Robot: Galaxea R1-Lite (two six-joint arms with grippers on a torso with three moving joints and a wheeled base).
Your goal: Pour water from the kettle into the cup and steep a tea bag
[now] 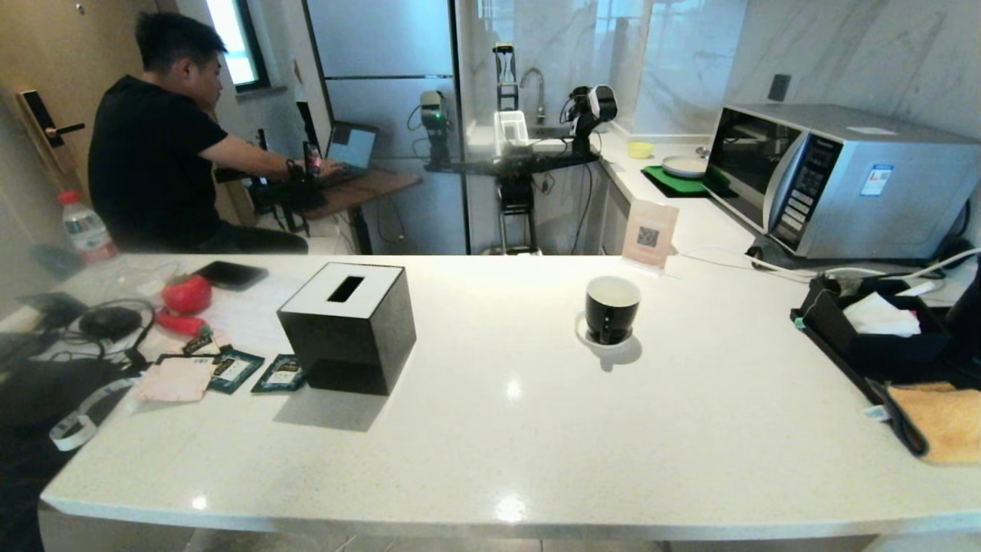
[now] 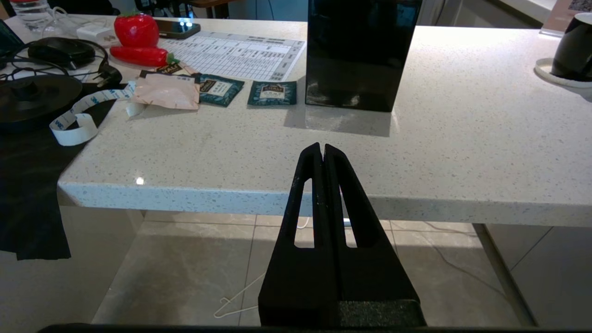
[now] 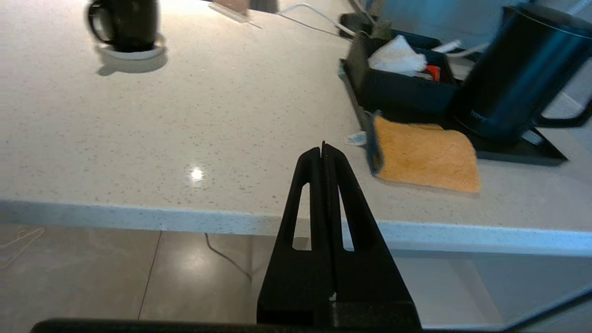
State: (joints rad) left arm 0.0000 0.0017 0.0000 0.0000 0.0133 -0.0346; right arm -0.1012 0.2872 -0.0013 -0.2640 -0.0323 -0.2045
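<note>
While both arms point level at the counter's front edge, left gripper (image 2: 323, 149) and right gripper (image 3: 323, 147) each have jaws pressed together and empty. The kettle (image 3: 518, 78) stands on a black tray, far right of the cup (image 1: 611, 308); a hurried grab at its rounded body could tip it onto the orange cloth (image 3: 423, 155) beside it. No unwrapped tea bag shows, only green sachets (image 1: 280, 373) far left of the cup, past the tissue box (image 1: 349, 326). Behind the cup: a microwave (image 1: 835, 180) and a seated person.
</note>
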